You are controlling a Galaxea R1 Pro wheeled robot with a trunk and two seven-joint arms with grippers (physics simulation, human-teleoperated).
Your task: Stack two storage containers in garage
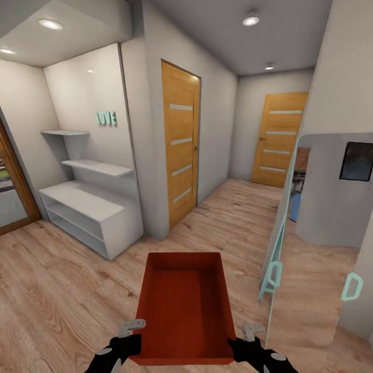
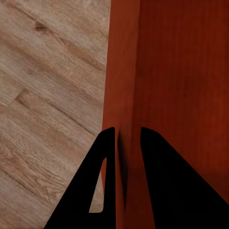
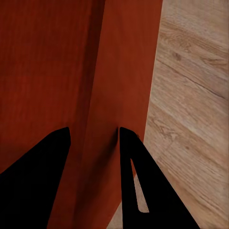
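One orange-red storage container [image 1: 184,305] hangs in front of me above light wood plank flooring, its open top facing up. My left gripper [image 1: 132,336] is shut on the container's left wall, and the left wrist view has that wall [image 2: 181,71] pinched in the left gripper [image 2: 128,131]. My right gripper [image 1: 248,336] is shut on the right wall, which in the right wrist view [image 3: 47,62] runs through the right gripper [image 3: 94,130]. The garage is out of view.
I am in a hallway. A white low shelf unit [image 1: 88,212] stands at the left wall. An orange-brown door [image 1: 181,145] is ahead on the left and another [image 1: 280,140] closes the corridor's far end. A glass panel with teal handles [image 1: 274,274] stands close on the right.
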